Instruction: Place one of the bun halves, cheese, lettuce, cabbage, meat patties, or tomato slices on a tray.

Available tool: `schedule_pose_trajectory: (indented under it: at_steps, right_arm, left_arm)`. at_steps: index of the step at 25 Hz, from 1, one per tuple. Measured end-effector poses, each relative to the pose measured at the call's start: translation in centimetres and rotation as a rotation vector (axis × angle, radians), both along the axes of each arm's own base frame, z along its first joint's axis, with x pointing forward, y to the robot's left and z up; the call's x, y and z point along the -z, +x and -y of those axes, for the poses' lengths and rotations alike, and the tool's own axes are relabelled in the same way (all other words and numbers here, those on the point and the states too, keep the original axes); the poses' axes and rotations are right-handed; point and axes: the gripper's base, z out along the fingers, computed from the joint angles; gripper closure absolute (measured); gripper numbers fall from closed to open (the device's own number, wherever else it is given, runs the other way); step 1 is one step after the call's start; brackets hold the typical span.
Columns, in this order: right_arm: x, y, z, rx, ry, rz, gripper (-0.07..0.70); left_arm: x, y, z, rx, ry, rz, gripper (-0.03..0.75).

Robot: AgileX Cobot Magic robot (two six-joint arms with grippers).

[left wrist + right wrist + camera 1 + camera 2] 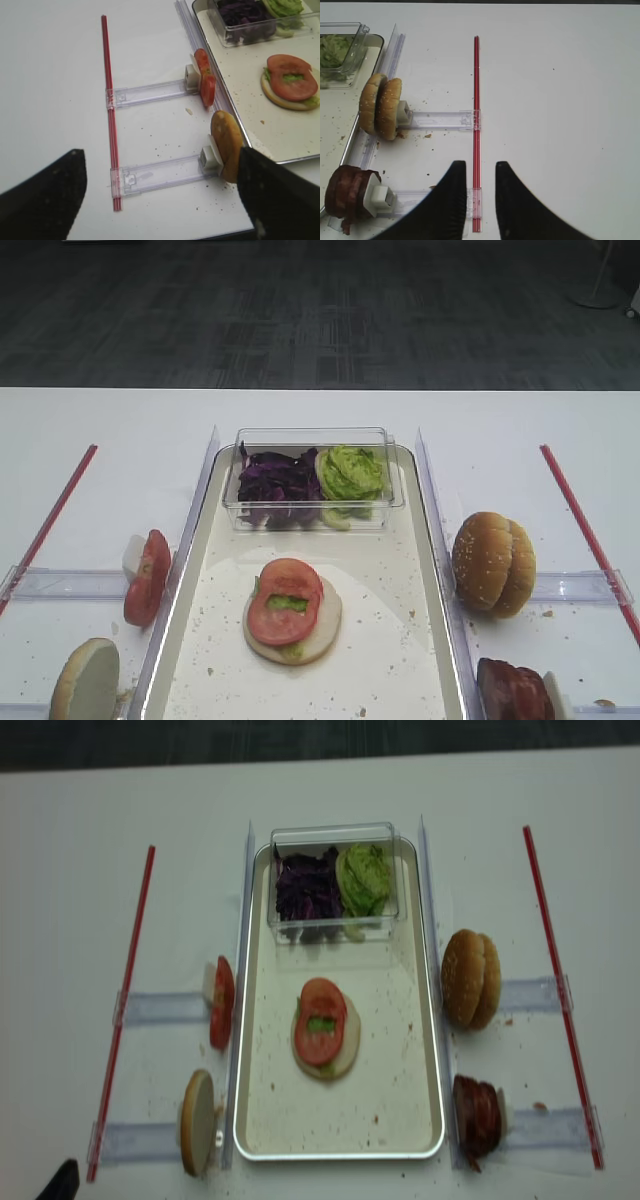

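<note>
The tray (435, 570) is my landmark; near its middle lies a bun half, cut face up, with a scrap of lettuce and a tomato slice (286, 601) stacked on it, so I judge the build is partly done and the next layer is mine to choose; a meat patty seems the sensible pick.

My right gripper (477, 200) hangs well to the right of the tray, over the red strip (476, 125), its dark curved jaws drawn in with nothing between them; my left gripper (160, 200) hangs to the tray's left with its jaws spread wide and empty, the standing bun half (227, 145) just beside its right jaw.

The meat patties (347, 197) stand on edge against a small white block just off the tray's right rim; dark, glossy, thick, probably soft and greasy, so I would need to part the right jaws and pinch gently across the disc; beyond them, the golden sesame bun halves (381, 106) stand likewise.

At the tray's far end a clear plastic box (310, 478) holds shredded purple cabbage (276, 486) and crinkly pale green lettuce (350, 476); crumbs speckle the cream tray floor.
</note>
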Motion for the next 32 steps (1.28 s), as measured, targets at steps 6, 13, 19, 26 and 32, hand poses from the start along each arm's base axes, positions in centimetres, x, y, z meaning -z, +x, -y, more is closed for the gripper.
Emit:
schedule_pose_trajectory:
  at_steps: [6,13,19,26,32]
  right_arm:
    - [0.0,0.0,0.0,0.0,0.0,0.0,0.438]
    - [0.0,0.0,0.0,0.0,0.0,0.0,0.438]
    - [0.0,0.0,0.0,0.0,0.0,0.0,0.438]
    - [0.0,0.0,0.0,0.0,0.0,0.0,0.438]
    - [0.0,0.0,0.0,0.0,0.0,0.0,0.438]
  left_arm:
    - [0.0,-0.02,0.0,-0.001,-0.001,0.002,0.151]
    - [0.0,-0.02,0.0,-0.001,-0.001,0.002,0.151]
    - [0.0,-0.02,0.0,-0.001,-0.002,0.002,0.151]
    - [0.0,-0.02,0.0,-0.002,-0.003,0.001,0.151]
    - [0.0,-0.02,0.0,-0.002,-0.003,0.001,0.151]
